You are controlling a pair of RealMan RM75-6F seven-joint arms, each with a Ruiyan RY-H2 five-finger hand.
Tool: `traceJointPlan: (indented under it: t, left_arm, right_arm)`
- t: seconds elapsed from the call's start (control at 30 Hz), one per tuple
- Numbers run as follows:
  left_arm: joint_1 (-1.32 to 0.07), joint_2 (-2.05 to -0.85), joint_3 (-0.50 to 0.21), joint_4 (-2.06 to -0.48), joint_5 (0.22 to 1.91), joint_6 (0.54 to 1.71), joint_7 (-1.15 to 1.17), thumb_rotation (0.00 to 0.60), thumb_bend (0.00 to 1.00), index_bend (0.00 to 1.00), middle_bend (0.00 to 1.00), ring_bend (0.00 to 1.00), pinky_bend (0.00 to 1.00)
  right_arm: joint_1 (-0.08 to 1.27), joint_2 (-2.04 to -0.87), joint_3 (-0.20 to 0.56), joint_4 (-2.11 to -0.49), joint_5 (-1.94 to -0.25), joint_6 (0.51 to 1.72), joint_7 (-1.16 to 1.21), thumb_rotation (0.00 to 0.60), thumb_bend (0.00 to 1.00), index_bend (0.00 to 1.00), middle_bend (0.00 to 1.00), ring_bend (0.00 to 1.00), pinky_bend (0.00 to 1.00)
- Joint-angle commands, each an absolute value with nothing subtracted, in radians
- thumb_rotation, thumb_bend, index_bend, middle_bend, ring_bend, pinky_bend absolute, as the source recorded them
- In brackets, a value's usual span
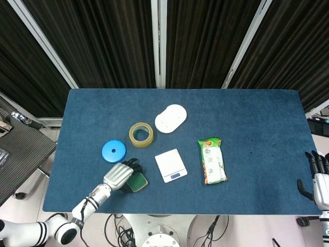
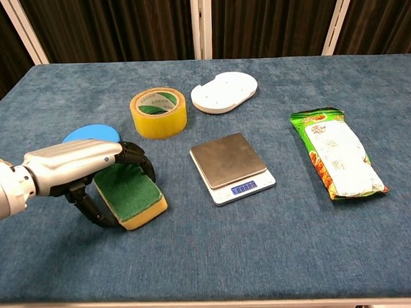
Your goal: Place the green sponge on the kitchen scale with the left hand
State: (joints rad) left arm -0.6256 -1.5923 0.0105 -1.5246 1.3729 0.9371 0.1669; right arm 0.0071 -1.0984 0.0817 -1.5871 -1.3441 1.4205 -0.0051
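On blue cloth — 1 green sponge, 1 kitchen scale, 1 tape roll.

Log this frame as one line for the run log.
phase: grasping | left hand: fingers curled over green sponge, sponge on table | kitchen scale: plate bare | right hand: idle at table edge, open

A table covered in dark blue, carpet-like fabric fills the middle of the head view, its long edges running left to right. Behind it hang black pleated curtains, crossed by pale metal frame bars, one upright at the centre and others slanting outward on each side. At the left edge stands a dark grey mesh chair on a pale floor. Below the table's near edge, black cables hang. The lighting is even and bright.
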Motion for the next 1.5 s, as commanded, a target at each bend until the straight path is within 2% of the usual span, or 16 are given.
traceJointPlan:
  t: [0.03,0.3,0.6,1.07,1.2,1.37,1.43,1.5]
  left_arm:
    - [-0.627,-1.593,0.007,-1.526,1.370,0.935,0.171,0.600,0.23,0.37,0.29,0.13,0.38]
    - [-0.650,-1.578,-0.019,-1.578,1.397,0.935,0.164,0.600,0.24,0.39,0.31,0.15,0.38]
    - [-0.771,-1.588,-0.127,-1.625,1.406,0.870,0.217,0.600,0.24,0.39,0.31,0.15,0.32]
    - [-0.907,-1.794,-0.191,-1.371,1.323,0.769,0.199,0.600,0.24,0.40,0.31,0.15,0.29]
    - [-0.918,-1.819,-0.193,-1.326,1.322,0.773,0.180,0.600,0.24,0.40,0.31,0.15,0.28]
    - [-0.927,-1.849,-0.200,-1.284,1.338,0.804,0.155,0.600,0.24,0.40,0.29,0.09,0.25]
    - [-0.931,-1.859,-0.201,-1.270,1.342,0.809,0.147,0.600,0.24,0.38,0.27,0.07,0.25]
    - [-0.938,-1.868,-0.201,-1.252,1.345,0.810,0.140,0.600,0.23,0.32,0.24,0.05,0.25]
  right_arm:
    - [0.009,-1.098,0.081,-1.586,-1.342,1.415,-0.004,0.600,0.34,0.00,0.00,0.00,0.00]
    - [0.010,-1.097,0.082,-1.582,-1.341,1.413,0.004,0.600,0.34,0.00,0.00,0.00,0.00]
    - [0.006,-1.104,0.081,-1.565,-1.339,1.413,0.024,0.600,0.34,0.00,0.00,0.00,0.00]
    - [-0.002,-1.094,0.087,-1.547,-1.345,1.426,0.070,0.600,0.34,0.00,0.00,0.00,0.00]
    - [-0.001,-1.095,0.088,-1.539,-1.338,1.418,0.078,0.600,0.34,0.00,0.00,0.00,0.00]
    - [0.005,-1.099,0.090,-1.531,-1.333,1.404,0.080,0.600,0.34,0.00,0.00,0.00,0.00]
    - [0.007,-1.100,0.090,-1.529,-1.332,1.401,0.080,0.600,0.34,0.00,0.00,0.00,0.00]
    - [0.008,-1.101,0.091,-1.528,-1.331,1.399,0.079,0.600,0.34,0.00,0.00,0.00,0.00]
